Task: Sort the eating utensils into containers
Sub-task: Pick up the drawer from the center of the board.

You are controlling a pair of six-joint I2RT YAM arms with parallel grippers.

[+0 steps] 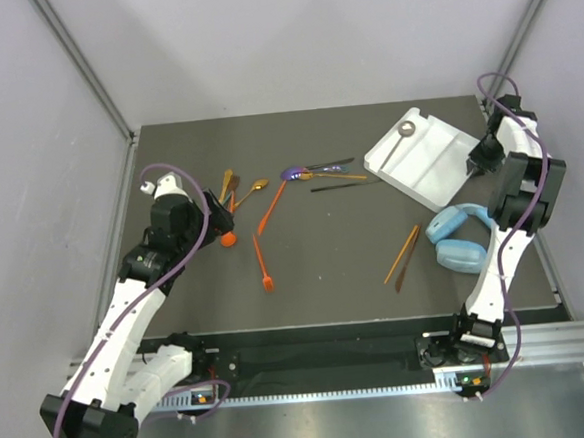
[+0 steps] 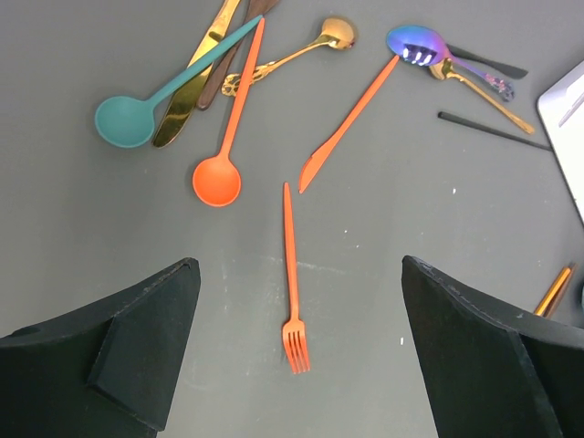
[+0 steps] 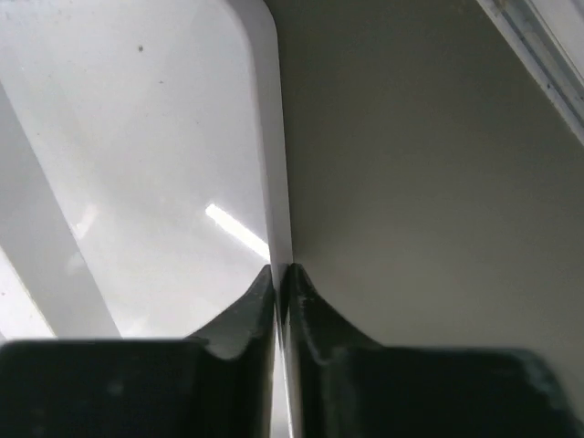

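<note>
Tray rim (image 3: 273, 164) tight in right tool (image 3: 277, 272)

tray (image 1: 434, 164): glossy white plastic | orange fork (image 2: 291, 274): matt plastic | gold spoon (image 2: 335, 35): polished metal | table (image 2: 109, 237): matt

right edge of the left wrist view crops the white tray (image 2: 570, 123) and gold stick (image 2: 553, 291).

Light-blue headphones (image 1: 460, 255) on dark table (image 1: 324, 252)
</note>
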